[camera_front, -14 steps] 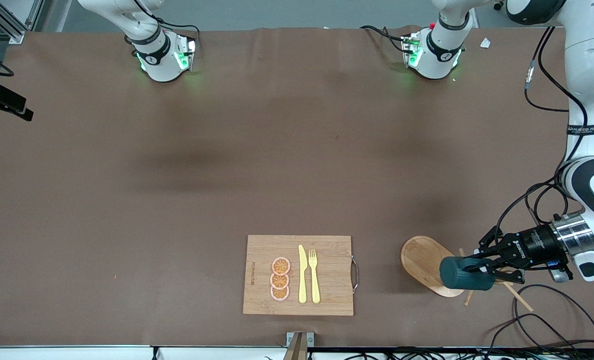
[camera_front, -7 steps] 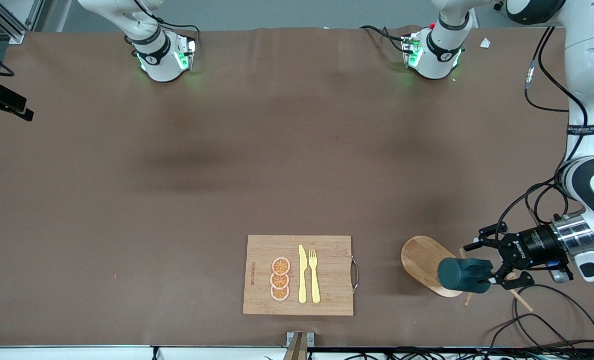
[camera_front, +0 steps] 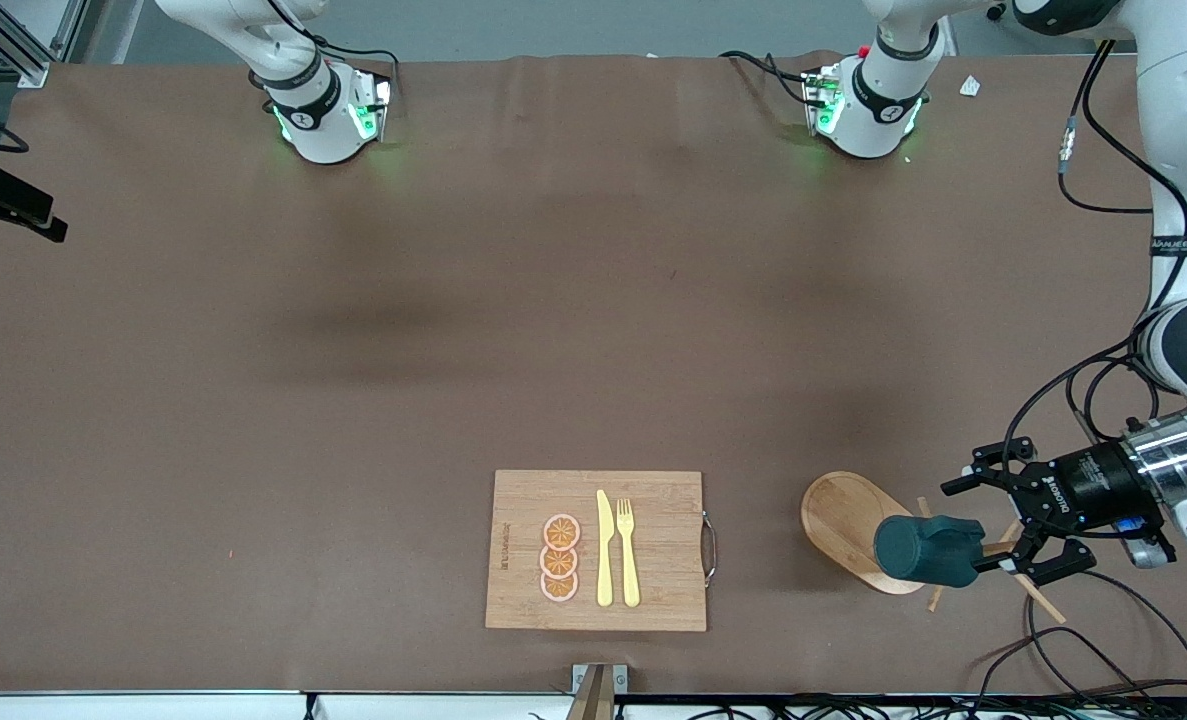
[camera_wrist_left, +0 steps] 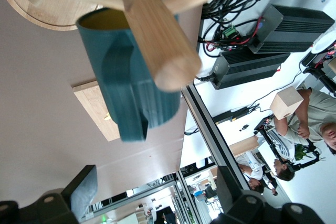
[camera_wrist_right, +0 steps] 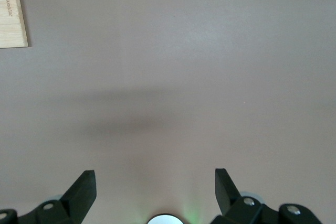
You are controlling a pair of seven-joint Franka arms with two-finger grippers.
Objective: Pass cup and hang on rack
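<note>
The dark teal cup [camera_front: 928, 550] hangs on its side on the wooden rack [camera_front: 843, 520], close to the central post [camera_wrist_left: 157, 30] and free of any fingers. In the left wrist view the cup [camera_wrist_left: 126, 87] shows its ribbed side and handle, with its mouth toward the rack's oval base [camera_wrist_left: 47, 14]. My left gripper [camera_front: 983, 530] is open beside the rack, toward the left arm's end of the table, its jaws wide apart and empty [camera_wrist_left: 157, 190]. My right gripper [camera_wrist_right: 155, 190] is open over bare table. It is at the left edge of the front view.
A bamboo cutting board [camera_front: 598, 550] with orange slices, a yellow knife and a fork lies near the front edge, toward the right arm's end from the rack. Black cables [camera_front: 1093, 640] loop on the table near the left gripper.
My left gripper has opened and let go of the cup, then drawn back toward the left arm's end of the table. The cup stays on the rack.
</note>
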